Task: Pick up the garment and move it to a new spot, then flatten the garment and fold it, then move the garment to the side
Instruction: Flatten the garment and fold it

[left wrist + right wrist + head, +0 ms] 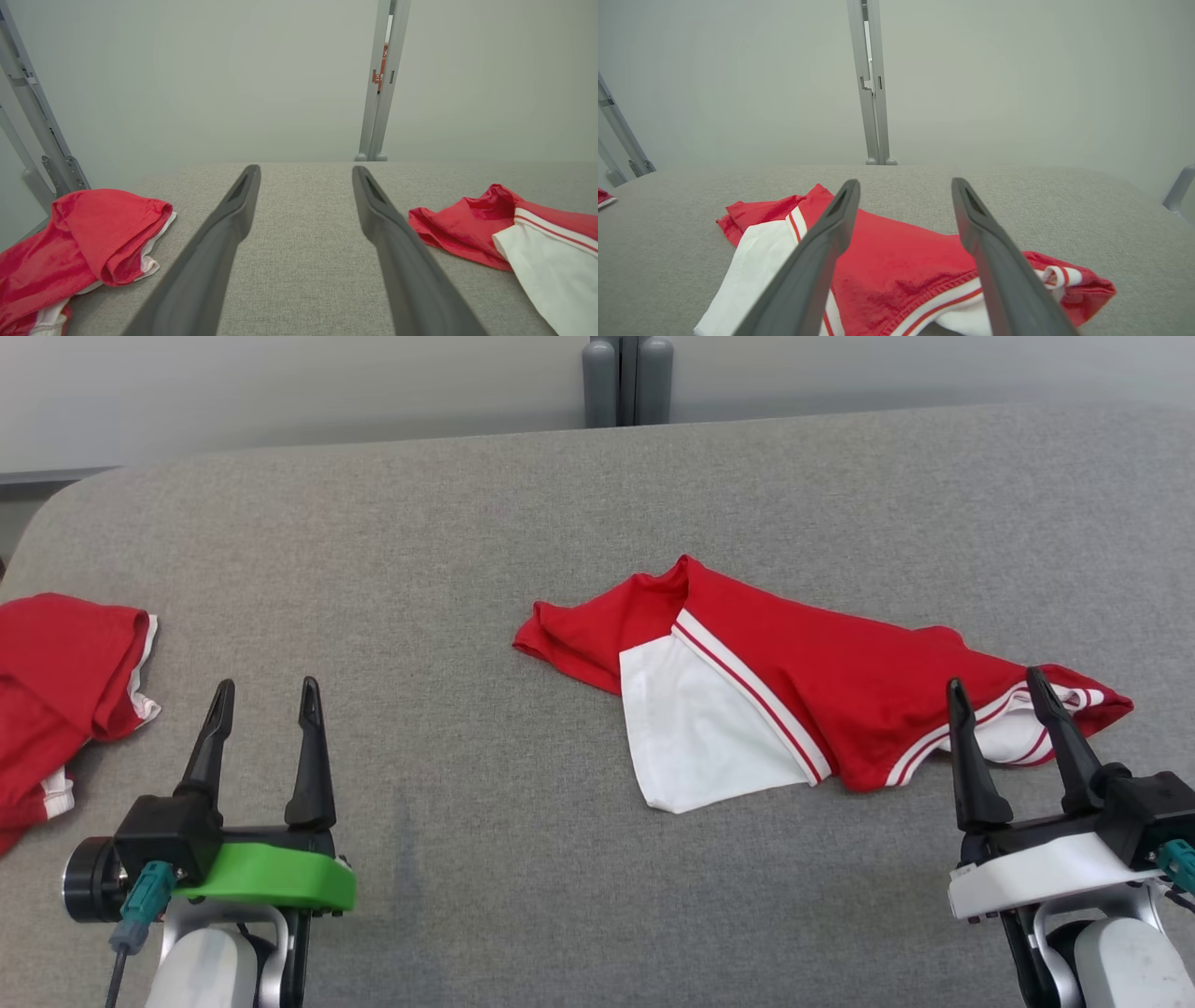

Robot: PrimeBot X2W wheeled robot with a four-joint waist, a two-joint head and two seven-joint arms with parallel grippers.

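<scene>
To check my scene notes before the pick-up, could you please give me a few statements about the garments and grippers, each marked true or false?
1. The left gripper and right gripper are both open and hold nothing. True.
2. The red and white garment lies neatly folded. False: it lies crumpled and unfolded on the grey table.
3. A second red garment lies at the table's left edge. True.
4. The left gripper touches the red and white garment. False: it is over bare table, apart from both garments.
</scene>
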